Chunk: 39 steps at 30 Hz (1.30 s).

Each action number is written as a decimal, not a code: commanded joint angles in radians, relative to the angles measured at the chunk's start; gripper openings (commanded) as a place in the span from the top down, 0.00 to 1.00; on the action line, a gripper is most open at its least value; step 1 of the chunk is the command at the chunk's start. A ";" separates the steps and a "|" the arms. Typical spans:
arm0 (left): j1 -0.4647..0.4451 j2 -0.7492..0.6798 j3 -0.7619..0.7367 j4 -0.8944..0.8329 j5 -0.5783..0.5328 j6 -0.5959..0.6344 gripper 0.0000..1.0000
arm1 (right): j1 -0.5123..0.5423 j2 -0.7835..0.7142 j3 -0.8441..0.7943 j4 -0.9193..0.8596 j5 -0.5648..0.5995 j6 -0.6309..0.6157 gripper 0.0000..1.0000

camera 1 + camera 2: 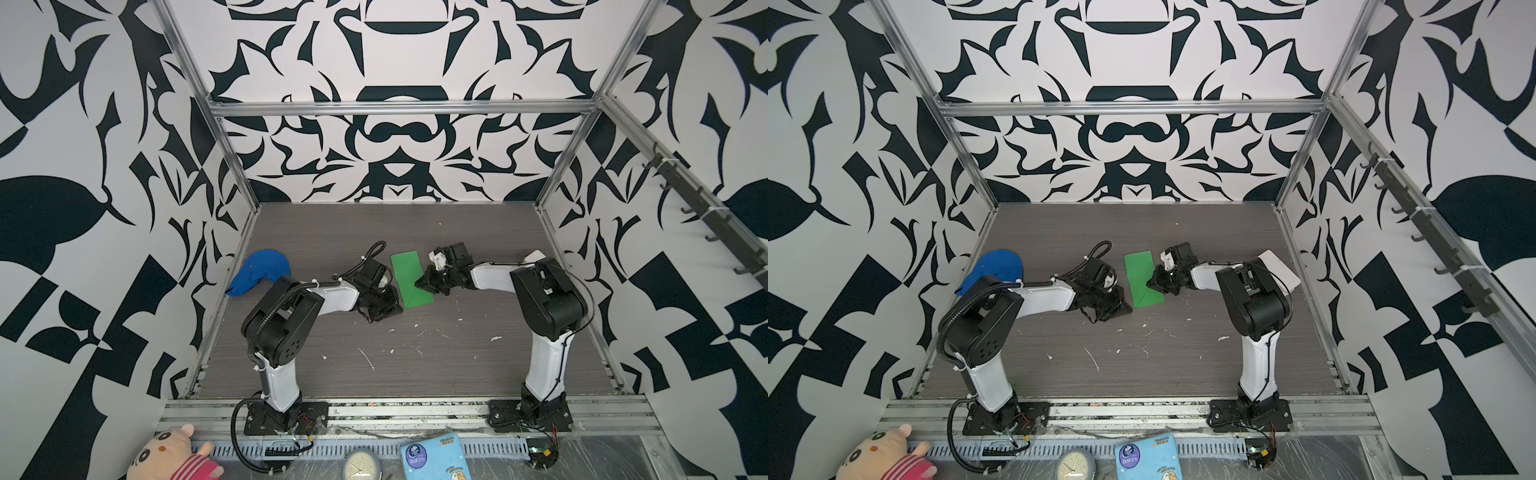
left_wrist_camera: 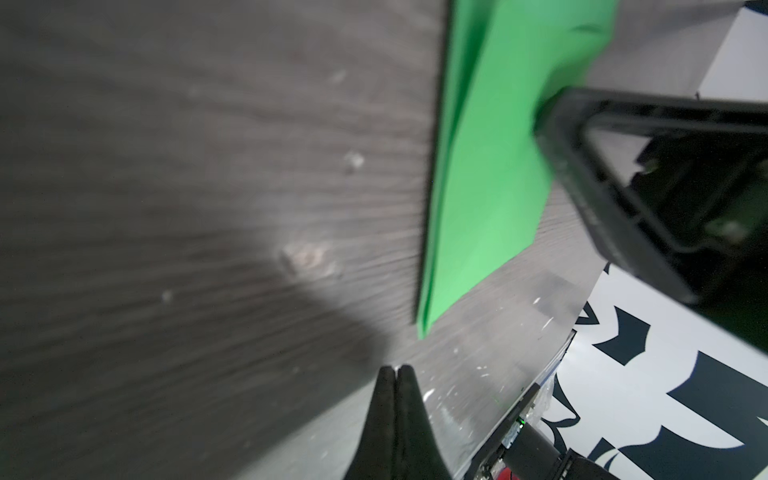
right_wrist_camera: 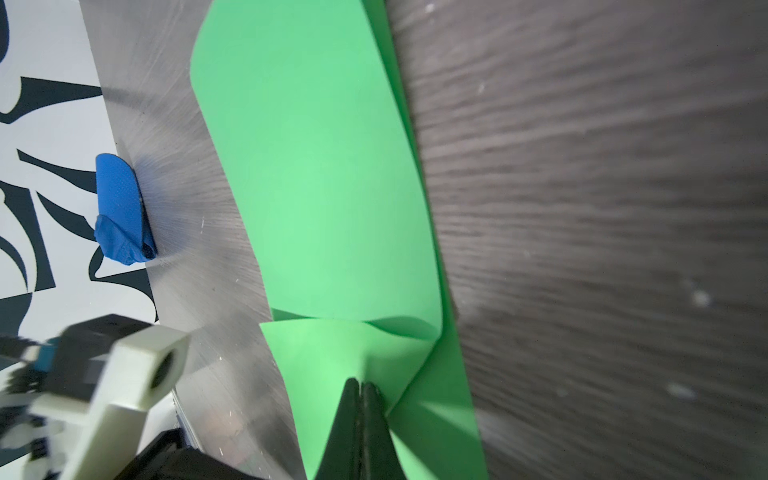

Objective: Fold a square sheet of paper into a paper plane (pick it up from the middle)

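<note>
Green sheet of paper (image 1: 409,276) sits folded into a narrow strip near the middle of the worktop (image 1: 415,365), a touch toward the far edge. Right gripper (image 1: 419,283) is in on the paper's right long edge, jaws pressed together on a raised flap (image 3: 353,345) that puckers up to the tips. Left gripper (image 1: 398,308) sits low just beside the paper's near left corner, jaws closed with nothing between them. Blue cap (image 1: 259,272) lies over by the worktop's left edge, well apart from it all.
</note>
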 commanded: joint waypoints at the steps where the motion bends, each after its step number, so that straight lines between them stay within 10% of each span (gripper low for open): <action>1: 0.020 -0.025 0.072 0.022 -0.030 0.029 0.90 | -0.005 -0.024 0.036 -0.018 0.001 -0.026 1.00; 18: 0.067 0.150 0.212 0.019 -0.110 0.087 0.84 | -0.045 -0.165 -0.110 0.106 0.014 -0.043 0.53; 32: 0.069 0.171 0.207 0.021 -0.109 0.092 0.85 | -0.018 -0.054 -0.004 0.106 -0.138 -0.151 0.50; 39: 0.070 0.185 0.216 0.013 -0.105 0.097 0.86 | -0.016 -0.158 -0.081 0.079 -0.016 -0.184 0.53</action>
